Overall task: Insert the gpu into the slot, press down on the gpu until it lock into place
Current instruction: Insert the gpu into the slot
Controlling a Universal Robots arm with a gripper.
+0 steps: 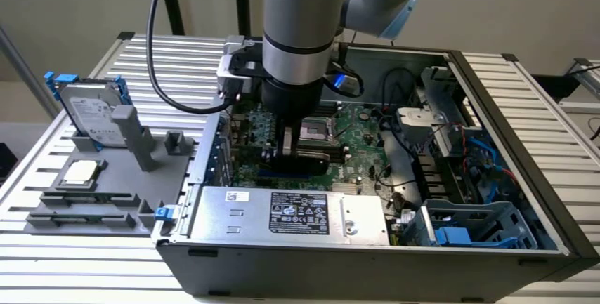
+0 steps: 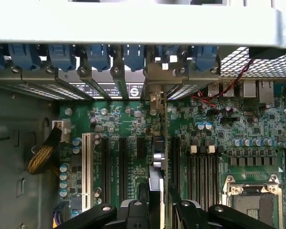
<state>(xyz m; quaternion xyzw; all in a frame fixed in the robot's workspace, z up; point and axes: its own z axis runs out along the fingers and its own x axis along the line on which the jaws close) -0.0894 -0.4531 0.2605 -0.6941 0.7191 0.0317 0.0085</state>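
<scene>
In the exterior view my gripper (image 1: 298, 151) reaches down into the open computer case (image 1: 525, 199), low over the green motherboard (image 1: 361, 142). It is shut on the gpu (image 1: 302, 162), a thin black card standing on edge. From the wrist the gpu (image 2: 156, 179) shows edge-on between my two black fingers (image 2: 133, 210), and its metal bracket end (image 2: 155, 102) reaches the row of rear slot covers. A short piece of the blue slot (image 1: 274, 175) shows just under the card. I cannot tell whether the card is seated in it.
Parallel black slots (image 2: 105, 164) and a white one (image 2: 87, 169) flank the card, with the silver processor socket (image 2: 256, 200) to one side. A power supply (image 1: 291, 213) fills the case front. A hard drive (image 1: 89, 111) in a blue frame stands on the grey fixture (image 1: 94, 199) outside.
</scene>
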